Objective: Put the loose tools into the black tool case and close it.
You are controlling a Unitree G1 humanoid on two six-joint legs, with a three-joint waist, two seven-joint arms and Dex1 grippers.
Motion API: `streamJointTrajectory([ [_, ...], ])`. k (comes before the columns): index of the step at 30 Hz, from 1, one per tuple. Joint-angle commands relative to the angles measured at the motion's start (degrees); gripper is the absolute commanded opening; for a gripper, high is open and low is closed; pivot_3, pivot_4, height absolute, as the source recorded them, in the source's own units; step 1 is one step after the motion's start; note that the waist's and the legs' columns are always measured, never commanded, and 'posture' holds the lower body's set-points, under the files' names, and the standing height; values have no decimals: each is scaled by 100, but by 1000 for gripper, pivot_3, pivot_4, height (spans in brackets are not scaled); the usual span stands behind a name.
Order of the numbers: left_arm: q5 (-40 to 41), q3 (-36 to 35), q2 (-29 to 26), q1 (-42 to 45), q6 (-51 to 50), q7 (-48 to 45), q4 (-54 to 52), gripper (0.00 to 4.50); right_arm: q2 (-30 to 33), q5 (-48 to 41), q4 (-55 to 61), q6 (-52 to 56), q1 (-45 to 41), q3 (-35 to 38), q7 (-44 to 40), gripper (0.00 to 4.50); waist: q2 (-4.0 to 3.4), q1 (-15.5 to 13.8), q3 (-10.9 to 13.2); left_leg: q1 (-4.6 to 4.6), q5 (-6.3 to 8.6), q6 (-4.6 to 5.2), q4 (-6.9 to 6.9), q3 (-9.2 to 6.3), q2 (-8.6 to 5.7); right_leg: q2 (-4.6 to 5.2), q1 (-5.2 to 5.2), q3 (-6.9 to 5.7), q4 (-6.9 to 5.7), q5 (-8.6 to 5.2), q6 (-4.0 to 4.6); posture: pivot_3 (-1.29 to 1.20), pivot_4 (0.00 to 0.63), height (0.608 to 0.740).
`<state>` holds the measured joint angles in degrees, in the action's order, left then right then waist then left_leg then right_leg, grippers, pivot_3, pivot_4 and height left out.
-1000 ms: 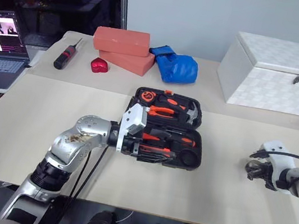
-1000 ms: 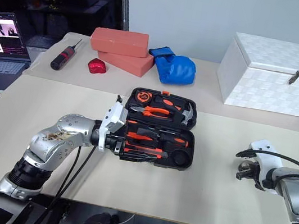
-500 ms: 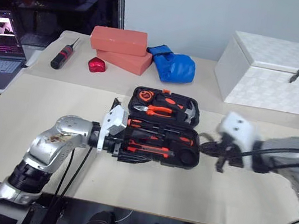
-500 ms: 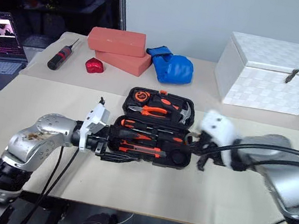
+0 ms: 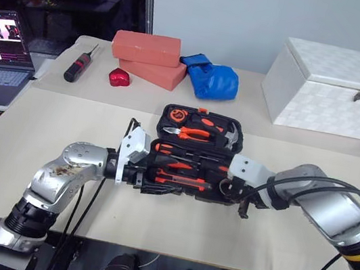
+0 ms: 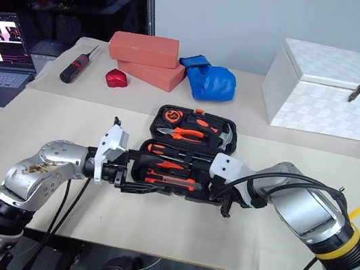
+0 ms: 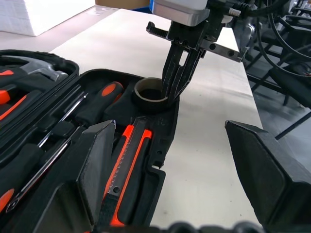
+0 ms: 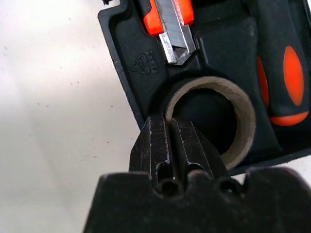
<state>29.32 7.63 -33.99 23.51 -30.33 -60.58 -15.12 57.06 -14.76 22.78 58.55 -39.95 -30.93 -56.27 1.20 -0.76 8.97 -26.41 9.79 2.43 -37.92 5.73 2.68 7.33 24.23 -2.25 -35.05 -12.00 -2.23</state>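
The black plastic clamshell tool case is lying open at frame centre. The left gripper, fingers wide, is flanking its near-left edge; the right gripper, pinched shut, is at the near-right rim, holding a cardboard tape ring.

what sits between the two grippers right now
The open black tool case lies between the left gripper and the right gripper, its near tray holding orange-and-black tools; this shows in the left eye view.

Lighting: bright, even, from overhead; soft shadows under both arms on the table. Dim dark corner behind the laptop. Head views sharp; near fingers blurred in wrist views.
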Motion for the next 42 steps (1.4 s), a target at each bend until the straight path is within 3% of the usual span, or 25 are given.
streamJointTrajectory([
  [1, 44, -146, 34, -8, 105, 94, -203, 3864, -69, 128, -146, -151, 22, -130, -202, 725, 0, 0, 0, 0, 0, 0, 0, 0, 0, 0, 0, 0, 0, 0, 0, 0, 150, 740],
  [8, 54, -253, 106, -12, 71, 326, 5, 3864, -141, -242, 100, -40, 162, 576, -351, 2967, 1, -1, 1, 0, 0, -2, 0, 0, 0, -1, 1, -2, -5, 10, -20, 0, 150, 740],
  [14, -51, -510, 407, 210, -52, 959, 515, 3864, -219, -1072, 664, 220, 817, 2007, -258, 2967, 4, -8, 3, 0, 0, -2, 1, -6, 1, -2, -2, -4, -6, 14, -29, 0, 150, 740],
  [19, -249, -835, 643, 505, -30, 1695, 964, 3864, -780, -1490, 944, 408, 1268, 3089, 383, 2967, 13, 2, 8, 5, -6, -11, -2, -11, 2, -3, -7, -4, -7, 19, -20, 0, 150, 740],
  [24, -356, -812, 722, 796, -461, 2086, 1290, 3864, -1321, -1183, 776, 362, 1338, 3429, 1432, 2967, 15, 8, 8, 4, -7, -12, -3, -9, 0, -4, -5, -2, -9, 24, -18, 0, 150, 740],
  [28, -380, -990, 922, 1422, -960, 2618, 2024, 3864, -2170, -815, 137, 537, 780, 3589, 2656, 2967, 17, 17, 10, 4, -9, -14, -3, -7, 0, -6, -2, -3, -13, 31, -29, 0, 150, 740],
  [33, -995, -871, 1217, 2740, -1037, 3330, 3855, 3864, -2683, 99, -1119, 338, 130, 3190, 3842, 2967, 20, 1, 12, 4, -17, -16, -5, 8, -9, -7, -7, -4, -29, 31, -33, 0, 150, 740],
  [35, -1017, -959, 1362, 3341, -1136, 3342, 4760, 3864, -2961, 134, -1648, 504, -133, 3386, 4112, 2967, 26, -3, 16, -2, -19, -15, -5, 20, -13, -7, -2, -4, -30, 31, -35, 0, 150, 740],
  [42, -1455, -969, 1802, 4516, -294, 3158, 7274, 3864, -3484, 125, -3479, 245, -903, 3788, 4410, 2967, 28, 63, 19, -18, -17, -10, 10, 35, -14, -6, 11, -5, -22, 31, -42, 0, 150, 740],
])
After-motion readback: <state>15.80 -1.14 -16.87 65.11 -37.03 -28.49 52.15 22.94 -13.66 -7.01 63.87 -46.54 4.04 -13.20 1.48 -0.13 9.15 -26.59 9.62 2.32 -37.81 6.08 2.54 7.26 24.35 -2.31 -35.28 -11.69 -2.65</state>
